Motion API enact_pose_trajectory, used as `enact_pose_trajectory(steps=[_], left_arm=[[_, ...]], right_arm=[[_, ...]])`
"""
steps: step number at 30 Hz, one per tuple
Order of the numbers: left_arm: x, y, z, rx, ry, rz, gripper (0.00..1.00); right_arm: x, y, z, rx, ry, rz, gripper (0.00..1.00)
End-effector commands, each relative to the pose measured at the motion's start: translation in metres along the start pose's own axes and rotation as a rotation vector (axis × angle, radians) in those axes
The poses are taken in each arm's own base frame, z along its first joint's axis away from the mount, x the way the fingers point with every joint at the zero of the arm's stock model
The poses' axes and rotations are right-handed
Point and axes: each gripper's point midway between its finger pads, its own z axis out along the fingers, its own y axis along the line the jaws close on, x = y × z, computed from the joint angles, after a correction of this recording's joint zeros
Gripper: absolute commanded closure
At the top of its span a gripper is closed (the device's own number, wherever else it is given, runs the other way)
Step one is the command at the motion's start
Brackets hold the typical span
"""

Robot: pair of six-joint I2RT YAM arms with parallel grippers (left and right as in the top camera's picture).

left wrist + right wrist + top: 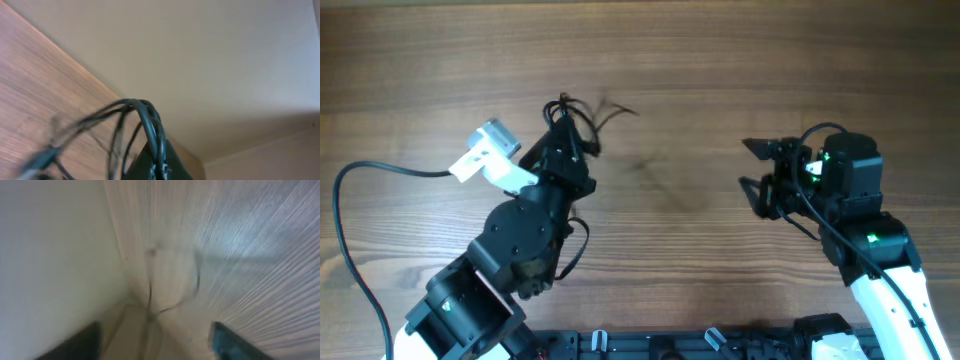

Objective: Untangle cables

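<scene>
Right against the left wrist lens, the cables point(151, 121) rise in a tight arch of several thin black strands lying side by side. They run down to a dark finger point(150, 162) at the bottom edge, and more strands trail off to the lower left, blurred. From overhead, the left hand point(563, 120) sits at the bundle with short loops and loose ends sprouting from its tip toward the upper right. It looks clenched on the cables and holding them up off the desk point(740, 60), though the jaws themselves are hidden under the cords.

The right hand point(748, 165) hangs well apart on the other side, released and spread wide with nothing between its fingers. Its own camera shows the two fingers far apart at the bottom corners. Beyond them is a thin curved strand too smeared to place with confidence. Overhead, a faint dark streak on the wood between the two hands may be the same strand or its shadow; I cannot tell which.

By my reading, the task is at an early stage. The cords are bunched together in one clump at the left hand, no strand lies clearly separated on the desk, and no connector plug can be picked out. What remains is nearly everything: the right hand has yet to take hold of a strand and draw it free.
</scene>
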Motion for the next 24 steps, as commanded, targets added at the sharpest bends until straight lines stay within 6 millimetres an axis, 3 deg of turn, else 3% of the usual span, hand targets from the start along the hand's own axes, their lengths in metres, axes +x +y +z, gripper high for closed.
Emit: enact_pose_trajectory(steps=[1, 5, 9, 12, 14, 17, 20, 24], left_arm=[[-0.018, -0.002, -0.003, -0.018, -0.068, 0.161, 0.96], [-0.012, -0.006, -0.002, 0.003, -0.037, 0.344, 0.96], [0.015, -0.031, -0.005, 0.17, 0.096, 0.404, 0.96], [0.033, -0.044, -0.008, 0.267, 0.172, 0.449, 0.96], [0.049, -0.057, -0.013, 0.355, 0.248, 0.445, 0.96], [0.069, -0.072, -0.017, 0.458, 0.331, 0.44, 0.96], [0.083, -0.079, -0.014, 0.503, 0.378, 0.441, 0.96], [0.101, -0.09, -0.008, 0.561, 0.424, 0.438, 0.96]], right_arm=[[0.001, -0.008, 0.001, 0.022, 0.019, -0.32, 0.0], [0.006, -0.004, 0.001, -0.003, 0.04, -0.603, 0.0], [0.04, 0.023, -0.005, -0.22, 0.157, -1.165, 0.01], [0.044, 0.027, -0.006, -0.273, 0.147, -1.387, 0.02], [0.072, 0.025, -0.016, -0.445, 0.238, -1.704, 0.02], [0.074, 0.034, -0.018, -0.493, 0.2, -1.787, 0.02], [0.089, 0.035, -0.024, -0.591, 0.231, -1.888, 0.02], [0.108, 0.03, -0.029, -0.679, 0.29, -1.955, 0.11]])
